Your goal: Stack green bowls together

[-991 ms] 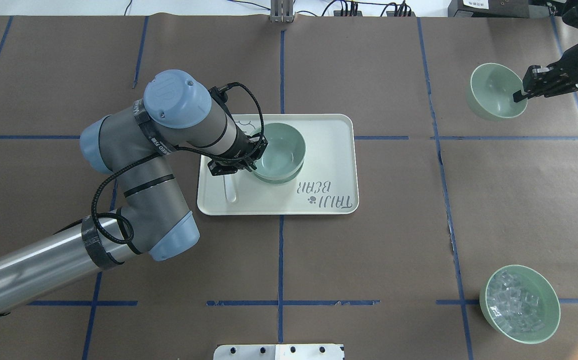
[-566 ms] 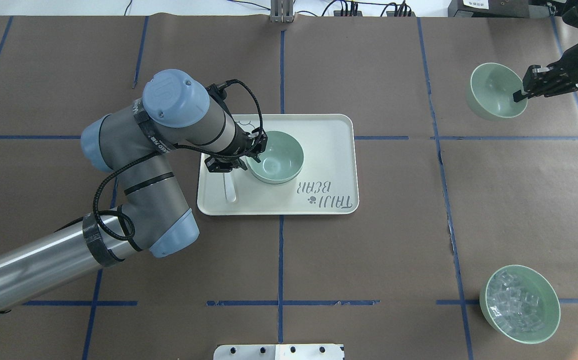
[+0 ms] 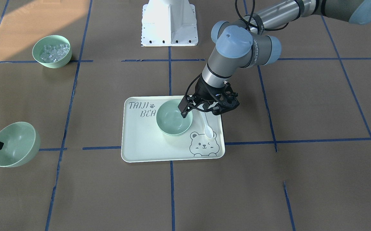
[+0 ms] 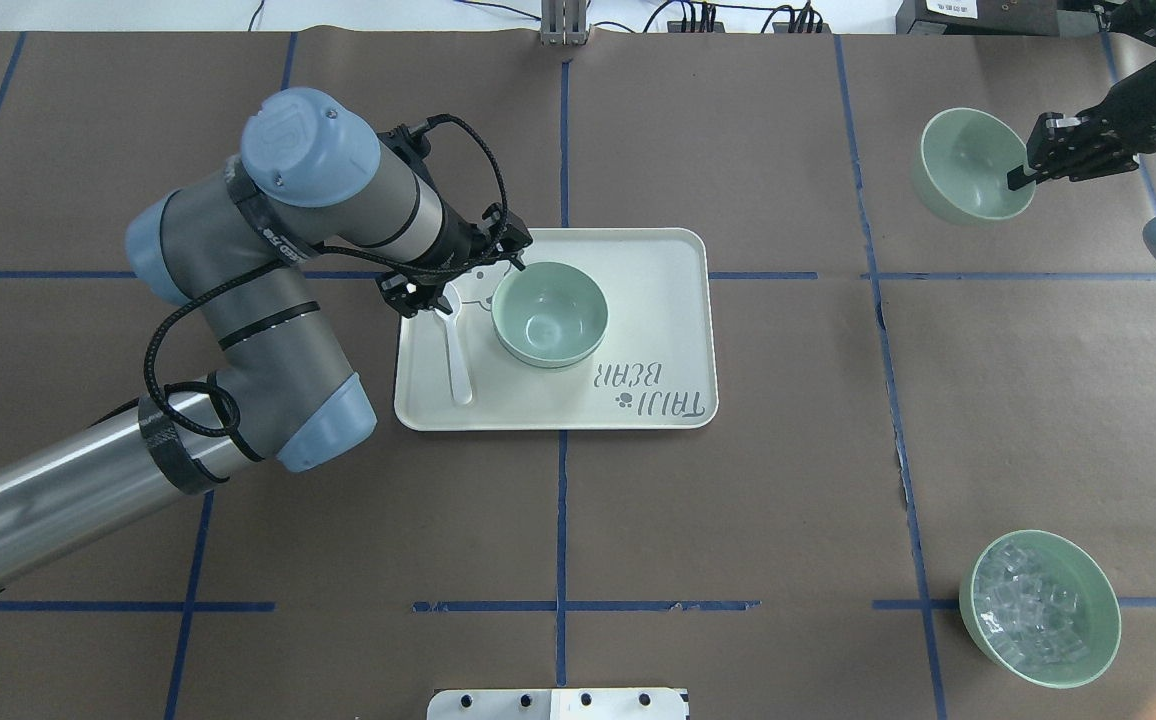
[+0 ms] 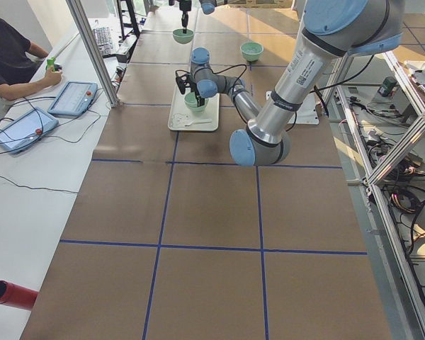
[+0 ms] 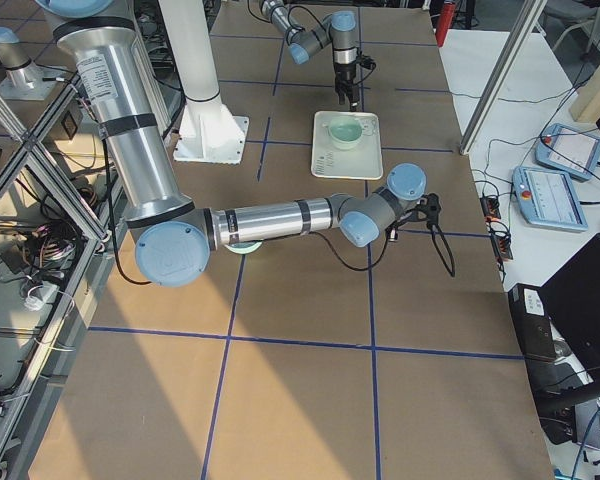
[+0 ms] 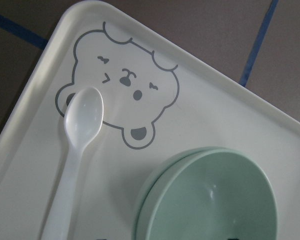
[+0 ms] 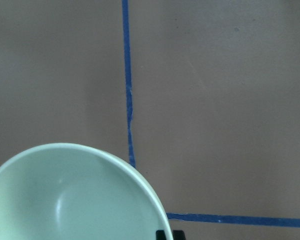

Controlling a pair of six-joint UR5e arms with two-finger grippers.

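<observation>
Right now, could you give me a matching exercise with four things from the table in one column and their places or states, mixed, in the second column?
Things:
1. stacked green bowls
2. single green bowl
3. bowl of clear cubes
4. white spoon

Places or states:
A. lying on the tray beside the bear drawing
B. held at its rim by the right pincer, tilted
C. resting flat on the brown paper, far from the tray
D. nested one in the other on the tray

Pairs: 1-D, 2-B, 3-C, 4-A
</observation>
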